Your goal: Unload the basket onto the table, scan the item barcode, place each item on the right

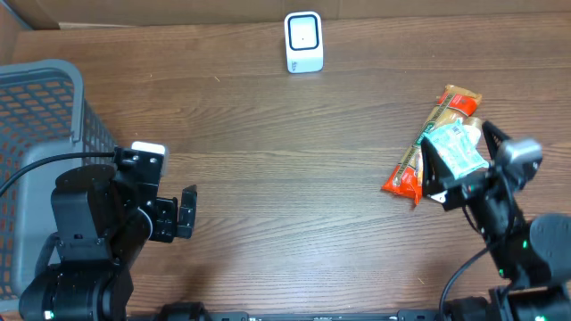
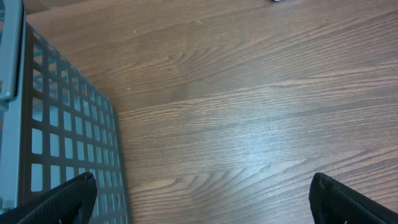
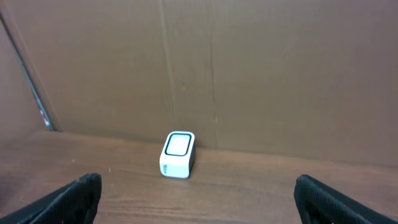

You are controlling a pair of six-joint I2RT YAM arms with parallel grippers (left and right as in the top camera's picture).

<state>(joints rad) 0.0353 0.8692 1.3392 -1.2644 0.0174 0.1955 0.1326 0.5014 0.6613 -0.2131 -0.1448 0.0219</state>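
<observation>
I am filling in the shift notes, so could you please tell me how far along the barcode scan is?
Nothing looks done: the snack packets lie on the table, far from the scanner. In hand: the right gripper is by the packets, open and empty; the left gripper is open beside the basket. Left: grasp a packet, carry it to the scanner and show its barcode.
</observation>
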